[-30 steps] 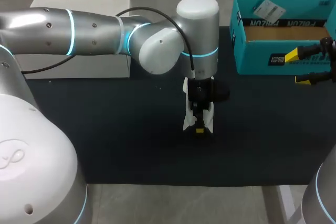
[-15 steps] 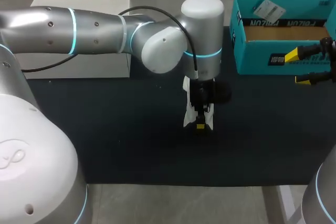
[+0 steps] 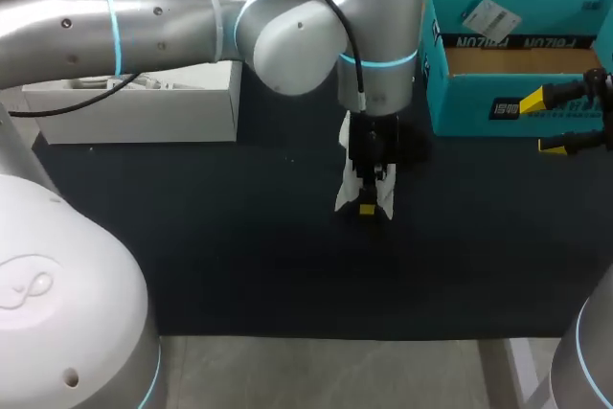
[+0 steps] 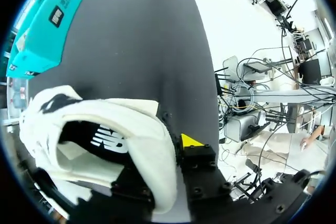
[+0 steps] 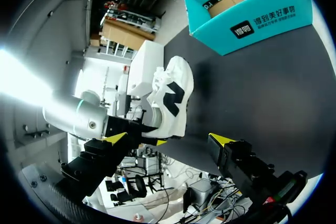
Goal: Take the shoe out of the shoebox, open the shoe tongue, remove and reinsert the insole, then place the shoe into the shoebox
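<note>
A white shoe [image 3: 347, 184] with black marks hangs sole-down over the middle of the dark mat, and my left gripper [image 3: 367, 204] is shut on it from above. In the left wrist view the shoe's heel is pinched between the fingers; one yellow fingertip [image 4: 190, 141] shows outside it and the other is hidden inside. The black insole [image 4: 102, 140] shows in the shoe's opening. The teal shoebox [image 3: 517, 93] stands open at the back right. My right gripper [image 3: 565, 122] is open in front of the box, at the table's right edge. From there the shoe [image 5: 170, 98] lies ahead of the right gripper [image 5: 168, 140].
A white box [image 3: 134, 107] stands at the back left of the mat, partly under my left arm. The teal shoebox [image 5: 252, 14] holds brown card and a white tag. The dark mat [image 3: 239, 265] is bare in front of the shoe.
My left gripper has shut on the shoe's heel. The left arm has moved back and up a little, taking the shoe with it. The right arm has kept still.
</note>
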Controlling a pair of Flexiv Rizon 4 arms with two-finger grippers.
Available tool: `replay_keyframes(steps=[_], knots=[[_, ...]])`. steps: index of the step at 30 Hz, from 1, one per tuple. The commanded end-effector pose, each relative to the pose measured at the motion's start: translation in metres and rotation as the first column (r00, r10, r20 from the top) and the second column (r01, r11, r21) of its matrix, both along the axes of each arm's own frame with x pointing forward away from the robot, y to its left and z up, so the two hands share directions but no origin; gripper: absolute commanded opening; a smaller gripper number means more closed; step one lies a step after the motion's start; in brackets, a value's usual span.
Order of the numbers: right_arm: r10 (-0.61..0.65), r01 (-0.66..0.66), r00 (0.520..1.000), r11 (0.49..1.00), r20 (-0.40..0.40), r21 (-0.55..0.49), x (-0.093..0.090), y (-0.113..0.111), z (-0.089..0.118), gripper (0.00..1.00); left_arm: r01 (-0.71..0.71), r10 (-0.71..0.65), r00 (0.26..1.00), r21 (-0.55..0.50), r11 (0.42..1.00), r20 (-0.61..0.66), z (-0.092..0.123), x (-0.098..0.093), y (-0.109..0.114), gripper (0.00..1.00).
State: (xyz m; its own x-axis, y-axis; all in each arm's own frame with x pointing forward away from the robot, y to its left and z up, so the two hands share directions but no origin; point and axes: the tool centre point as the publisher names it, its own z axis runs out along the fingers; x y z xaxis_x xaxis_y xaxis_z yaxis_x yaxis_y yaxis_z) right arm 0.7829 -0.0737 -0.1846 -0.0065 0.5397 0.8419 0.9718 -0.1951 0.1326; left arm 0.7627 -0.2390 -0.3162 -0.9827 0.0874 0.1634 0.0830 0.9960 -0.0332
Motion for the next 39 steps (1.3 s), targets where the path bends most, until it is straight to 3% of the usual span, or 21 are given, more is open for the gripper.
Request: replay_keyframes(steps=[1,7,15,39], knots=[[-0.002,0.002,1.000,1.000,-0.001,-0.002,-0.001,0.001,0.000,1.00,0.047,-0.047,0.999,-0.078,0.996,-0.005,0.064,-0.001,0.030,0.00],[-0.002,0.002,1.000,1.000,-0.001,-0.002,-0.001,0.001,0.000,1.00,0.084,-0.084,0.996,-0.070,0.994,-0.001,0.110,0.005,0.041,0.00],[-0.002,0.002,1.000,1.000,-0.001,-0.002,-0.001,0.001,0.000,1.00,0.079,-0.080,0.997,-0.085,0.993,-0.007,0.148,0.005,0.050,0.00],[-0.002,0.002,1.000,1.000,-0.001,-0.002,-0.001,0.001,0.000,1.00,0.084,-0.086,0.996,-0.099,0.992,-0.012,0.148,0.004,0.050,0.00]])
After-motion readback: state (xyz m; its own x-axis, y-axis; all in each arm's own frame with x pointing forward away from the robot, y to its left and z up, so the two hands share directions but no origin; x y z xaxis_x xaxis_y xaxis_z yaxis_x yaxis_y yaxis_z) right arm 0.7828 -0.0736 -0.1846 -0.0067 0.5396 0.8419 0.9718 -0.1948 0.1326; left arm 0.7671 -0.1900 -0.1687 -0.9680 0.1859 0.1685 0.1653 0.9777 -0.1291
